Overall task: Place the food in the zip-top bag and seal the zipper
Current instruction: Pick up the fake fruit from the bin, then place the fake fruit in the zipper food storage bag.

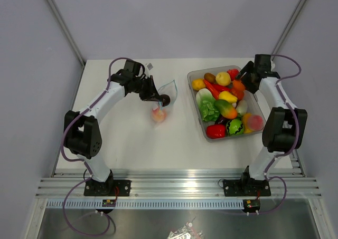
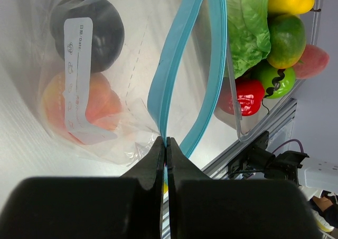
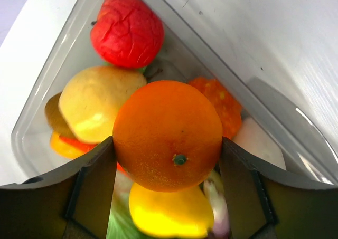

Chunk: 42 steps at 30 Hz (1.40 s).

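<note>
The zip-top bag (image 1: 168, 89) lies left of centre with its mouth held up. My left gripper (image 2: 166, 144) is shut on one side of its light blue zipper (image 2: 170, 75), and the mouth gapes beside it. Inside the bag (image 2: 134, 49) lie a pink-yellow peach (image 2: 58, 99) and a dark round fruit (image 2: 105, 25). My right gripper (image 3: 168, 160) is over the far end of the clear tray (image 1: 193, 75), both fingers (image 3: 95, 181) pressed against the sides of a round orange (image 3: 168, 128). More food sits beneath it.
The tray (image 3: 53, 75) holds several toy items: a red fruit (image 3: 127, 30), a pale yellow one (image 3: 97, 104), green lettuce (image 2: 245, 28) and a red pepper (image 2: 247, 96). The table's right edge lies just beyond the tray.
</note>
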Motion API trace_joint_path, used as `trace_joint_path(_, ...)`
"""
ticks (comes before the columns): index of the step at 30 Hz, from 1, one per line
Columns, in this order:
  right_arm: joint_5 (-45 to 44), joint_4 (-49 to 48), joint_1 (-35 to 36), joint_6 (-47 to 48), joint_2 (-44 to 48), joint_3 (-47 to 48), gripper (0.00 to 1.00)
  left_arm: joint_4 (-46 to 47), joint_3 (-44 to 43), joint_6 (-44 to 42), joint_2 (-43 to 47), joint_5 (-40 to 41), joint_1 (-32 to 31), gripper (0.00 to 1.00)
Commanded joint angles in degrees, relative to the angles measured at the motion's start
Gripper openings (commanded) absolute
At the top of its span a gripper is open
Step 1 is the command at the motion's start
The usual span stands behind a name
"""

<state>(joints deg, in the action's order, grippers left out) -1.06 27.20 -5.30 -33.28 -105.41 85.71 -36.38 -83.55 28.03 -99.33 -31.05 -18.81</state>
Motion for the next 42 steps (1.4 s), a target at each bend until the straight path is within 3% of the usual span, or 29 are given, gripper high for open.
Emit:
trace_joint_path(1,-1.0,-1.4,-0.1,1.2,9.8,-2.8,0.48,1.8,-2.5,-0.3,-0.4,-0.5,-0.2,0.0)
trace_joint_path(7,1.7,1.8,4.7,3.6,21.9,-9.8,0.51,2.0,-2.5,-0.3,-0.5,-0.5,-0.2,0.0)
trace_joint_path(13,-1.3,4.4,23.0,2.3,26.9,-7.0,0.52,1.6,-2.9,-0.3,-0.6,-0.8,-0.2,0.0)
trace_joint_path(19,-4.3,4.4,37.8,2.9,18.1,0.8,0.52,1.8,-1.8,-0.2,0.5,-0.6,-0.2,0.0)
trace_joint_path(23,-5.0,4.3,42.5,3.3,9.8,6.9,0.54,1.6,-1.4,-0.3,0.8,-0.5,-0.2,0.0)
trace_joint_path(28,-4.2,4.5,43.8,3.6,3.6,10.7,0.58,1.1,-1.0,-0.8,1.4,-0.3,-0.2,0.0)
trace_joint_path(29,-3.8,4.7,44.1,3.7,2.8,11.7,0.66,0.8,-0.9,-0.9,1.6,-0.4,-0.2,0.0)
trace_joint_path(30,-3.8,5.1,44.1,3.9,1.3,12.4,0.85,0.7,-0.9,-1.0,1.7,-0.2,-0.2,0.0)
trace_joint_path(34,-4.4,6.2,44.3,4.9,0.4,14.7,1.0,0.7,-0.8,-1.1,2.1,-0.5,-0.2,0.0)
trace_joint_path(42,-13.5,9.0,43.7,7.0,4.1,15.6,0.97,0.7,-0.3,-1.0,2.6,-0.3,-0.2,0.0)
